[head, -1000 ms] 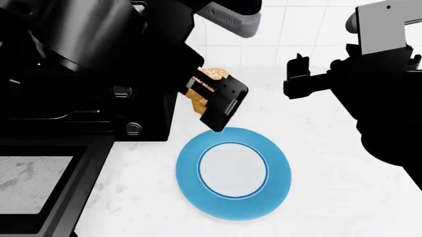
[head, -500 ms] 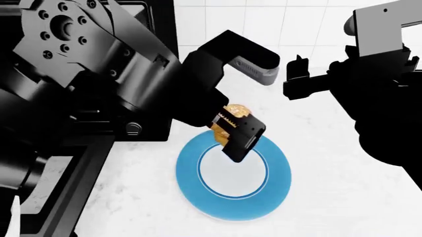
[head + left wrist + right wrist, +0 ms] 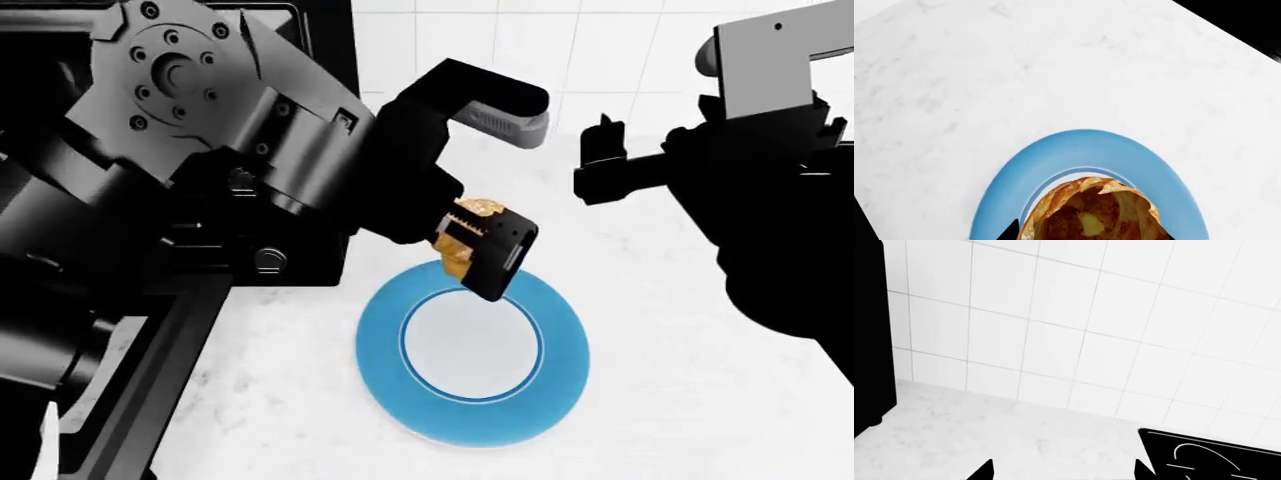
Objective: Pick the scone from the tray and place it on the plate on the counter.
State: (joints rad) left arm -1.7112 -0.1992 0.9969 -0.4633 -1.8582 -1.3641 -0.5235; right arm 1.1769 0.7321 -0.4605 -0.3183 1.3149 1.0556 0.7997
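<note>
Above the far rim of the plate (image 3: 474,348) on the counter (image 3: 641,330), the left gripper (image 3: 478,250) pinches the scone (image 3: 470,212). The right gripper (image 3: 607,160) hangs well apart with nothing in it; it is spread.

Our arms are black and blocky. On the left arm (image 3: 200,110) we see a round joint plate ringed with small screws and a grey ribbed cap (image 3: 514,122) near the wrist. The right arm (image 3: 761,180) carries a grey boxy housing (image 3: 774,65) above its dark links.
</note>
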